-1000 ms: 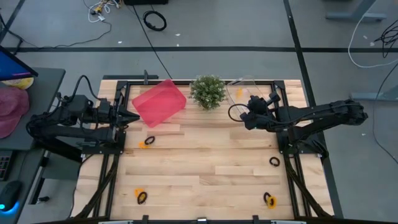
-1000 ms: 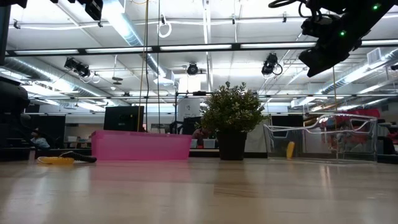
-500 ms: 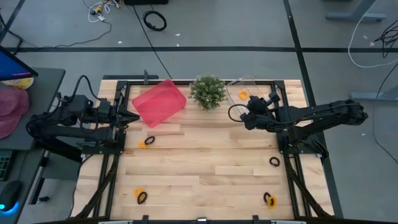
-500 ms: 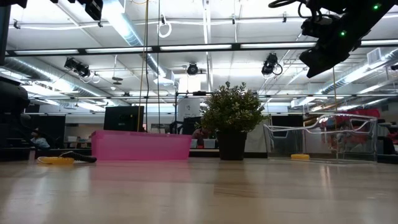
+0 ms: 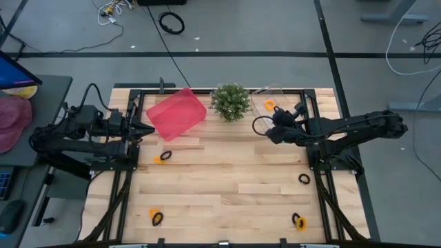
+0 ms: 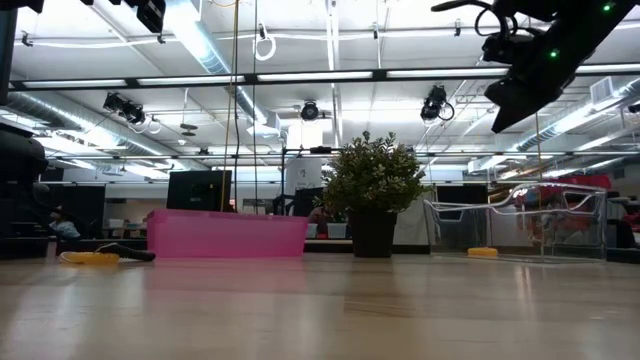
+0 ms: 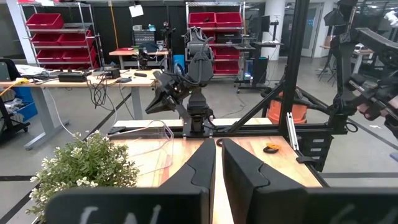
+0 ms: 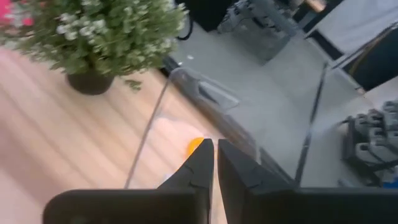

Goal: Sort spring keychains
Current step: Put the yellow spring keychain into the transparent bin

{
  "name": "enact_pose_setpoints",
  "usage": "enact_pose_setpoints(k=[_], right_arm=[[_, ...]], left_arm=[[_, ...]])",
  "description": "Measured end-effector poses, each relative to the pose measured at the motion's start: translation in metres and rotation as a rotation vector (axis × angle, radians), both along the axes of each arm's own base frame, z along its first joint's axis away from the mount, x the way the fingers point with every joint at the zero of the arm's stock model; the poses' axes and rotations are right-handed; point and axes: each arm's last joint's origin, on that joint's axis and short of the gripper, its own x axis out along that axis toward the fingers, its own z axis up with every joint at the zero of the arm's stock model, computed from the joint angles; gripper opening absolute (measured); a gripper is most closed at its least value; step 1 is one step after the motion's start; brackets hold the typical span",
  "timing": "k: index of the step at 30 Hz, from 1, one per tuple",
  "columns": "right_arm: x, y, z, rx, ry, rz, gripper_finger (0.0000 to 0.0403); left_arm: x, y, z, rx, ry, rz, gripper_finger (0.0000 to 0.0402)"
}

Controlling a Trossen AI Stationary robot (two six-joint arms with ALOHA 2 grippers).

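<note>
Orange spring keychain (image 8: 195, 146) in the clear bin, half hidden behind right gripper (image 8: 215, 163).

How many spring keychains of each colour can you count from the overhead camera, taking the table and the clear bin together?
Orange-yellow spring keychains: 4 (1 in the clear bin, 3 on the table)
Black spring keychains: 4 (all on the table, 3 of them right beside an orange-yellow one)
Total: 8
</note>
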Motion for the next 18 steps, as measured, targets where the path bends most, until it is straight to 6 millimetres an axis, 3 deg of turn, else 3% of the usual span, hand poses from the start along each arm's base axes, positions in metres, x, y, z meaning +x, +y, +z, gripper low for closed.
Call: enact_pose_setpoints(k=[11, 18], right_arm=[[0.003, 0.007, -0.005, 0.281, -0.057, 0.081, 0.0024], [0.003, 0.029, -0.007, 0.446, -0.106, 0.155, 0.0024]], left_arm=[[0.000, 0.000, 0.000, 0.000, 0.000, 0.000, 0.0030], [0.000, 0.000, 0.000, 0.000, 0.000, 0.000, 0.0030]])
